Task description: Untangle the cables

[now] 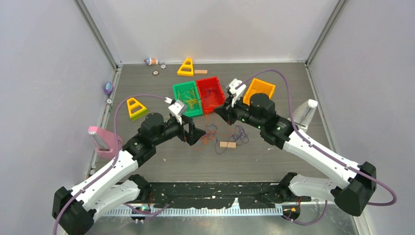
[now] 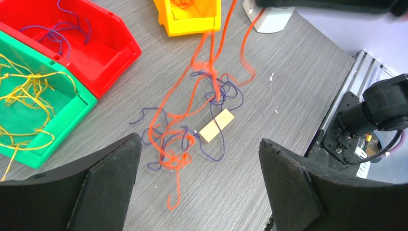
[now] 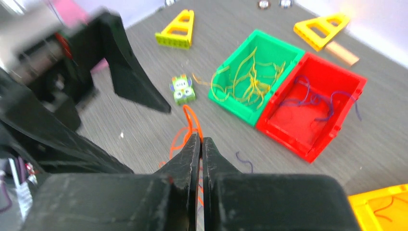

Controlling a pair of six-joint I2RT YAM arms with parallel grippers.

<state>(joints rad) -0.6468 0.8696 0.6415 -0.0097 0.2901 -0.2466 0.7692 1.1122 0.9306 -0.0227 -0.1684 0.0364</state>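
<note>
A tangle of orange and purple cables point(image 1: 221, 135) lies on the table in front of the bins, around a small wooden block point(image 2: 216, 125). My right gripper point(image 3: 201, 138) is shut on an orange cable point(image 3: 191, 120) and holds it up, so orange strands point(image 2: 211, 53) rise from the tangle point(image 2: 175, 144). My left gripper point(image 2: 200, 140) is wide open and empty, well above the table near the tangle's left side point(image 1: 193, 134). The green bin point(image 1: 182, 89) holds yellow cables, the red bin point(image 1: 218, 84) purple ones, the orange bin point(image 1: 266, 85) orange ones.
Yellow triangular pieces stand at the left point(image 1: 136, 107) and at the back point(image 1: 186, 67). A pink holder point(image 1: 103, 141) is at the left edge, a white one point(image 1: 306, 112) at the right. A small green toy point(image 3: 183, 89) sits near the green bin.
</note>
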